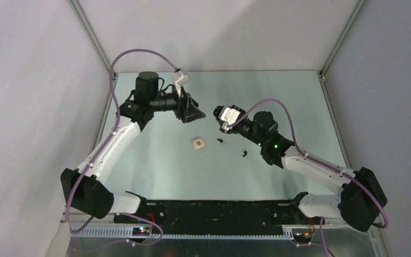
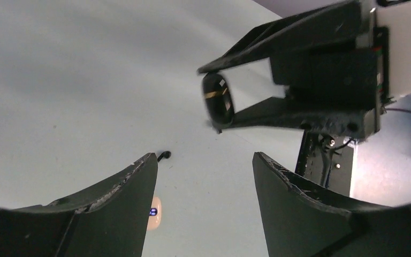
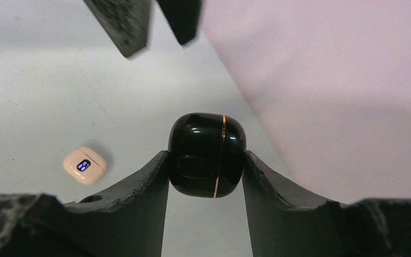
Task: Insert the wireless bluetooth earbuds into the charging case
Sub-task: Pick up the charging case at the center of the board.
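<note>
My right gripper (image 3: pixel 206 160) is shut on a glossy black charging case (image 3: pixel 207 144) with a gold seam, closed, and holds it above the table. In the top view the right gripper (image 1: pixel 217 114) faces my left gripper (image 1: pixel 195 114) a short gap away. My left gripper (image 2: pixel 203 158) is open and empty, and its view shows the black case (image 2: pixel 218 101) held ahead. Two tiny black earbuds lie on the table: one (image 1: pixel 220 141) below the grippers, also in the left wrist view (image 2: pixel 164 156), the other (image 1: pixel 244 154) further right.
A cream case (image 1: pixel 198 143) with a blue lit display lies on the table below the left gripper; it also shows in the left wrist view (image 2: pixel 155 213) and the right wrist view (image 3: pixel 84 165). Grey walls enclose the table on three sides.
</note>
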Controlling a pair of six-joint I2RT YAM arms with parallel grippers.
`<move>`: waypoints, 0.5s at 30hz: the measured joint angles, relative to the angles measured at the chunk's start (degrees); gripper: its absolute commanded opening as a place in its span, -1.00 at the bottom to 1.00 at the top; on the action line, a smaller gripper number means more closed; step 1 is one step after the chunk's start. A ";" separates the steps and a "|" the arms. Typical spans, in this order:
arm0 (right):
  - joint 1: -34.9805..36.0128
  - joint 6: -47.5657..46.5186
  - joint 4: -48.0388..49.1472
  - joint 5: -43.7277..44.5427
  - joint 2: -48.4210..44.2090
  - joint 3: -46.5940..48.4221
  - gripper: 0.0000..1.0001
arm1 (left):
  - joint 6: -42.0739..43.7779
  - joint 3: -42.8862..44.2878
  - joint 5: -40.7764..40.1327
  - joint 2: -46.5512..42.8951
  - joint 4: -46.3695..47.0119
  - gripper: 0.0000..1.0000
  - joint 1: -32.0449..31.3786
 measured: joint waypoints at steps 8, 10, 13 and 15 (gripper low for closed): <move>4.74 -9.16 9.35 0.28 0.17 -2.03 -1.00 | 3.89 0.00 -0.74 -2.32 0.15 0.40 -4.07; 5.01 -10.32 11.26 0.50 0.33 -2.03 -1.00 | 3.85 0.00 -1.64 -2.32 0.13 0.39 -4.39; 5.38 -11.41 12.72 0.70 0.48 -2.03 -1.00 | 3.23 0.00 -2.82 -2.29 0.33 0.38 -5.20; 5.55 -11.96 13.29 0.76 0.48 -2.05 -1.00 | 2.34 0.00 -3.69 -2.01 1.05 0.37 -6.12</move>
